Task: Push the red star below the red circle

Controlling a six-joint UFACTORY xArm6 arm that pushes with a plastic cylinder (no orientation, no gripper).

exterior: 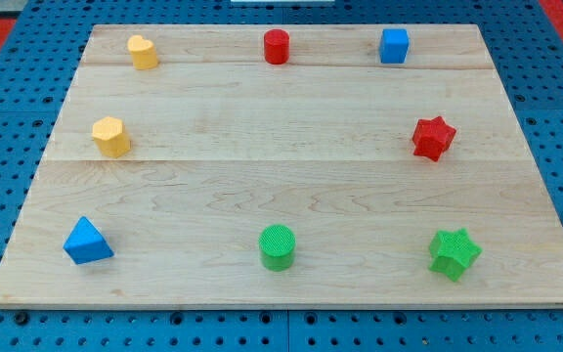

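**Approach step: tip not yet at the red star**

The red circle (277, 46) serves as the landmark, standing at the board's top edge. The red star (433, 137) lies well to the view's right of it and somewhat lower. My tip just shows at the view's right edge, off the board and clear of the red star. Judged from the layout, no push is under way. The next move calls for placing my tip on the star's right side, then pushing toward the view's left until the star sits directly below the circle.
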